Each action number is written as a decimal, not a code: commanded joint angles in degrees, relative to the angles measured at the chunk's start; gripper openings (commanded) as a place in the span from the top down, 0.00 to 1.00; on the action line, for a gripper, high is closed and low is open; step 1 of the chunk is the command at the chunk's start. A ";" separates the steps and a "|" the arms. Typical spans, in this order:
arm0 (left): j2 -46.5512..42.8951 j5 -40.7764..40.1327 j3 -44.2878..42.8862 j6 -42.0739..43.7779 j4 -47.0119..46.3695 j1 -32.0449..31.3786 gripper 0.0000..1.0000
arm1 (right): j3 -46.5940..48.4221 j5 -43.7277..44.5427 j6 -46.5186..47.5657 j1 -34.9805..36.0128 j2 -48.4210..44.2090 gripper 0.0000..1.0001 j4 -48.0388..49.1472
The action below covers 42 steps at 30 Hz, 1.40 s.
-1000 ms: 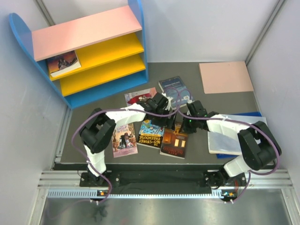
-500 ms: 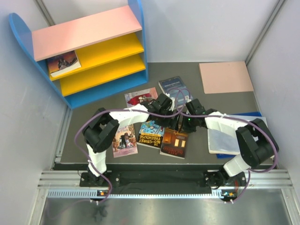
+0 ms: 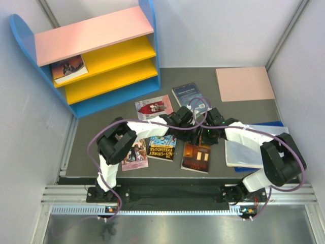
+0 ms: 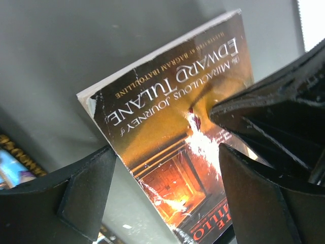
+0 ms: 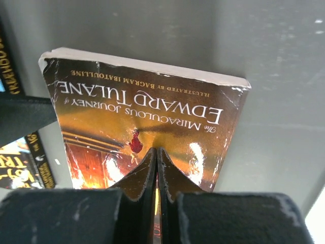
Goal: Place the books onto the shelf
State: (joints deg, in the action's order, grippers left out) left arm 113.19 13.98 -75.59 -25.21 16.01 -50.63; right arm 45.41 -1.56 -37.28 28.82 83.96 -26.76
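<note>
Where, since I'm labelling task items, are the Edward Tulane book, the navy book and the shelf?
Edward Tulane book (image 5: 127, 124), right wrist view, cover below the title.
navy book (image 3: 185, 93), top external view, middle of cover.
shelf (image 3: 94, 31), top external view, pink top board.

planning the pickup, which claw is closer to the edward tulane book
Right. The right claw, shut, rests its tips on the Edward Tulane book cover; the left claw stands open around the book's top end, contact unclear.

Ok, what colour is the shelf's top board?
Pink. The top board shows best in the top external view.
</note>
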 commanded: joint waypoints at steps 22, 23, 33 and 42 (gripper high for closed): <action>-8.68 1.85 4.84 -6.96 -2.65 -3.16 0.21 | -4.54 3.06 2.47 -0.78 5.60 1.00 1.98; -9.90 1.67 5.19 -7.04 -2.91 -3.16 0.20 | -4.71 2.97 2.47 -0.78 5.51 1.00 2.07; -9.13 5.27 3.53 -7.83 -3.18 -3.24 0.21 | -4.54 2.62 2.74 -0.69 6.39 1.00 2.77; -3.59 5.80 4.31 -8.27 -2.39 -3.42 0.31 | -4.89 2.71 2.65 -0.69 5.33 1.00 2.77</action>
State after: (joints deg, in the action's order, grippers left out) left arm 107.09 15.49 -70.72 -31.86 15.49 -52.82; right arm 44.84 -2.22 -35.59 28.29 84.79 -26.04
